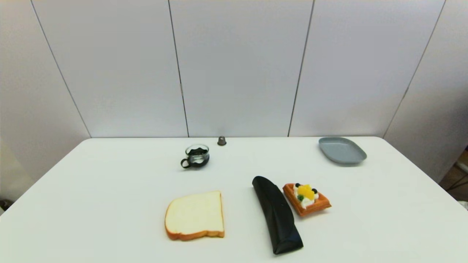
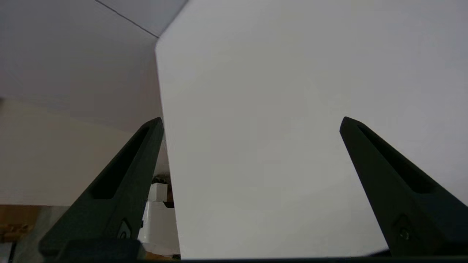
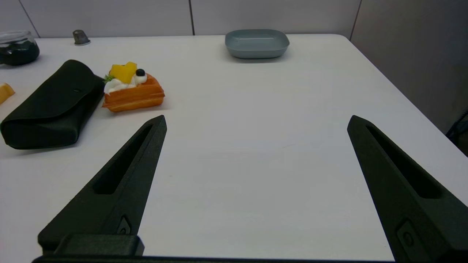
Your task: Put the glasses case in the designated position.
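Nearest the table's (image 1: 384, 226) front edge lie 1 bread slice (image 1: 195, 216) and 1 glasses case (image 1: 276, 213), the case touching 1 waffle (image 1: 306, 198). Toward the far edge: 1 glass cup (image 1: 196, 156), 1 small cap (image 1: 221, 140), 1 grey plate (image 1: 342, 150). Left gripper (image 2: 251, 122) and right gripper (image 3: 256, 120) both hang spread wide, holding nothing.

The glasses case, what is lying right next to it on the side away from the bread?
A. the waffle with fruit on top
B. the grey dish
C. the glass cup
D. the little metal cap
A. In the head view the waffle sits close beside the glasses case, opposite the bread slice; the grey dish, glass cup and metal cap sit farther back.
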Controlling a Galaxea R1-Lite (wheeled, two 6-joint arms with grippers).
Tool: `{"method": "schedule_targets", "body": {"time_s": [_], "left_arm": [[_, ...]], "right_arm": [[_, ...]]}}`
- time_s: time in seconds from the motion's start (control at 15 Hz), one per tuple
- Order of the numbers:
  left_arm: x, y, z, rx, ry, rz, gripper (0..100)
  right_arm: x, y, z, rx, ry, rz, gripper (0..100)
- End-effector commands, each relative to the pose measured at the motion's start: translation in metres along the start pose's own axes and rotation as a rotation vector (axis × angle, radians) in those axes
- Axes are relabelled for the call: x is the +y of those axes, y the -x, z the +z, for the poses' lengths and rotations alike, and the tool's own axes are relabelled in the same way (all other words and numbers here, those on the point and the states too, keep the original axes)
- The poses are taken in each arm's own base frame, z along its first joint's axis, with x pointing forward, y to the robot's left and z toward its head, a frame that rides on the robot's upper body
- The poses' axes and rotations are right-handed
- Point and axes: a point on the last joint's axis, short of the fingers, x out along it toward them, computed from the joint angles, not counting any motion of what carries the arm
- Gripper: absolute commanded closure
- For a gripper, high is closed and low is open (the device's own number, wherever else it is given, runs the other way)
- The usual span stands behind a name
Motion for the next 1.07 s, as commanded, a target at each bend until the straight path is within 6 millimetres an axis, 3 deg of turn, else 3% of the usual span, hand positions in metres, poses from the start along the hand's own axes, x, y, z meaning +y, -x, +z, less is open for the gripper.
{"method": "schedule_targets", "body": {"time_s": [0.07,0.53,1.07], "left_arm": [[-0.001,-0.007,0.000,-0.055,0.040,0.083,0],[-0.005,-0.020,-0.003,-0.203,0.141,0.252,0],[-0.016,-0.017,-0.013,-0.354,0.218,0.391,0]], "right_arm": [[0.000,0.000,0.000,0.001,0.000,0.000,0],[0.000,0.000,0.000,0.000,0.003,0.002,0],[0.000,0.000,0.000,0.000,0.003,0.002,0]]}}
